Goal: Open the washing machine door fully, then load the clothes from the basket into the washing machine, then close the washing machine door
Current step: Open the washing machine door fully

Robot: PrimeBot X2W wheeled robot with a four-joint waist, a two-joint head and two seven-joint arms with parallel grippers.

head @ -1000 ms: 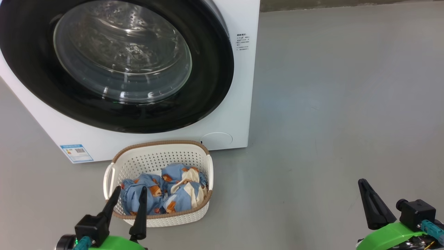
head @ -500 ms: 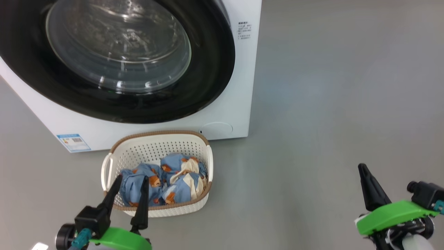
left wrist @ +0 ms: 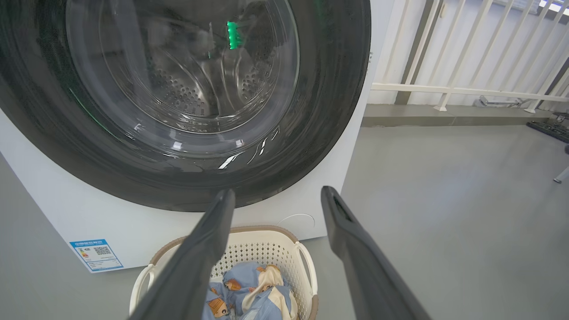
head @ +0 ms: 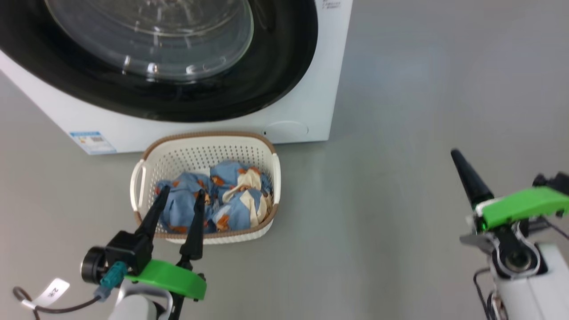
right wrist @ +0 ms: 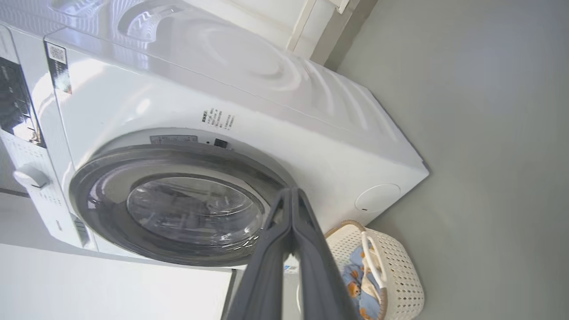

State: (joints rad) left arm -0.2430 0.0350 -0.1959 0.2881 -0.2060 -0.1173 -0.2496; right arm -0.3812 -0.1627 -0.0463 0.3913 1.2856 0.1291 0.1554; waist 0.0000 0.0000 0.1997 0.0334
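The washing machine (head: 328, 89) was white, its door (head: 271, 84) rimmed in glossy black. The basket (head: 200, 155) was perforated cream with a brown rim. The clothes (head: 238, 209) were light blue with orange-brown bear prints and cream panels.

One washing machine (head: 318, 106), one door (head: 280, 66), one basket (head: 200, 155)

A: How much of the washing machine door (head: 284, 66) shows from the head?
B: Only the lower part; the top edge cuts off the rest.
A: The clothes (head: 240, 206)?
B: Partly behind the fingers of the left claw (head: 183, 191). The blue label (head: 92, 141) has print too small to read, and the right claw (head: 458, 160) seems slightly blurred.
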